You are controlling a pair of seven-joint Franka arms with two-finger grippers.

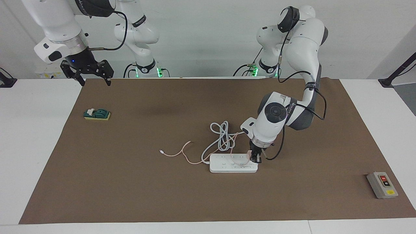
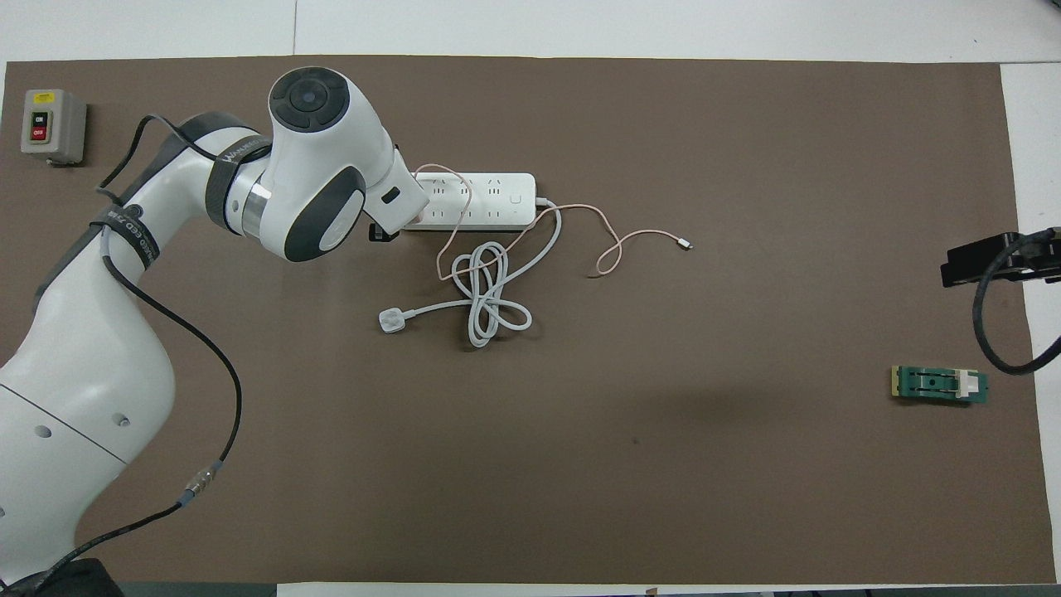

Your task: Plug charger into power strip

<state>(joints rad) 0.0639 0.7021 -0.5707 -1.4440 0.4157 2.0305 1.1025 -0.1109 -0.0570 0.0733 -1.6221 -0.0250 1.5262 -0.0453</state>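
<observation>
The white power strip (image 1: 232,166) lies flat on the brown mat; it also shows in the overhead view (image 2: 481,201). My left gripper (image 1: 255,158) points down over the strip's end toward the left arm's end of the table, opening to let go of the pale pink charger (image 1: 249,154). The charger sits at the strip's top face; I cannot tell whether its prongs are in a socket. In the overhead view my left hand hides the charger. Its thin pink cable (image 1: 182,152) (image 2: 617,240) trails over the strip onto the mat. My right gripper (image 1: 94,81) (image 2: 986,259) waits open, raised over the mat's edge.
The strip's thick white cord (image 2: 489,290) lies coiled nearer to the robots than the strip, ending in a white three-pin plug (image 2: 390,321). A grey button box (image 1: 382,184) (image 2: 51,126) sits at the left arm's end. A green block (image 1: 97,114) (image 2: 941,384) sits at the right arm's end.
</observation>
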